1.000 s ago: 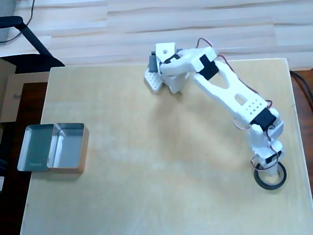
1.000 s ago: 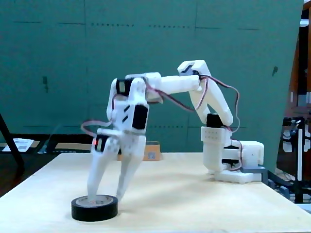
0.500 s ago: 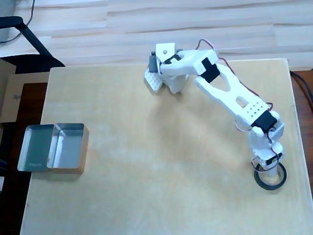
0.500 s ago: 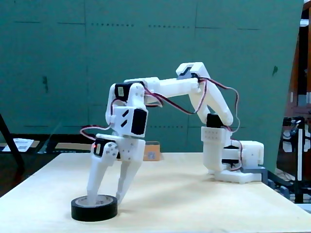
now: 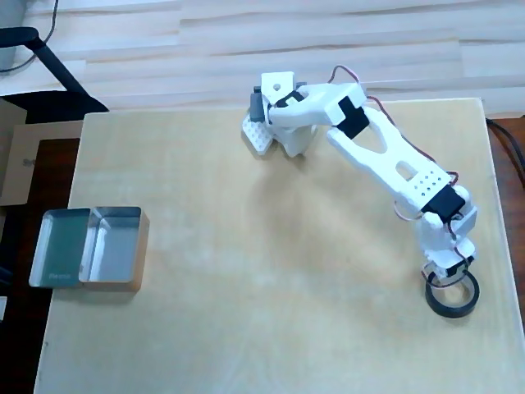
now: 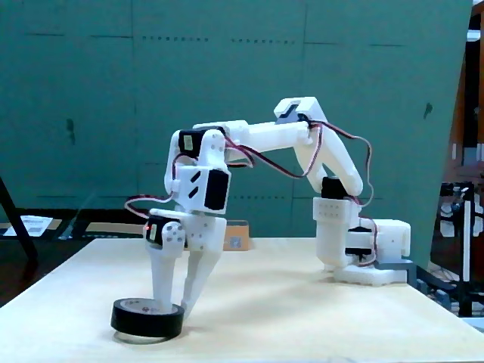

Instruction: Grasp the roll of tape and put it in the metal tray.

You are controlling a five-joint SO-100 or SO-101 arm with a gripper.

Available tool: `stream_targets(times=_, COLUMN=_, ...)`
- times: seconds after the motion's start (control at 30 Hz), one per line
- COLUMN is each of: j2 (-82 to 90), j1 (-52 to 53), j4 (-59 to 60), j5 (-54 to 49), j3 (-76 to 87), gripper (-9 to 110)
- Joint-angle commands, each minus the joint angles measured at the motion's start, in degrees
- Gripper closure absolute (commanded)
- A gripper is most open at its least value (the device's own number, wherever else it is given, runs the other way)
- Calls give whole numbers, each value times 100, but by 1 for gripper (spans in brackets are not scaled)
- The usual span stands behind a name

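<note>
Fixed view: pale wooden table, teal wall; pincer seemingly clamps roll of tape.

**A hobby robotics bench in a workroom**

A small lab or maker-style workroom is suggested here. A pale plywood tabletop fills most of the overhead view, and a white 3D-printed arm with exposed red and black servo wires is clamped near its upper edge. A light wood-plank floor is seen across the top of that view, with a cardboard box at the left edge. In the fixed view, a teal panelled wall fills the background, and cluttered shelving is glimpsed at far right.
</note>
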Motion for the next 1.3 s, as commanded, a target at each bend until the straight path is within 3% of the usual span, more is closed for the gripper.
stream_targets(times=0.0, j2=220, j1=-53, j4=404, j5=-18, j3=-439, gripper=102)
stream_targets(times=0.37, j2=1450, j1=1424, j4=3533, j5=-694, j3=-2452, gripper=102)
stream_targets(times=0.67, j2=2610, j1=3788, j4=3551, j5=-1731, j3=-2285, gripper=102)
stream_targets(times=0.93, j2=3208, j1=6337, j4=3516, j5=-2514, j3=-633, gripper=102)
stream_targets(times=1.27, j2=3146, j1=9492, j4=2681, j5=-2566, j3=624, gripper=102)
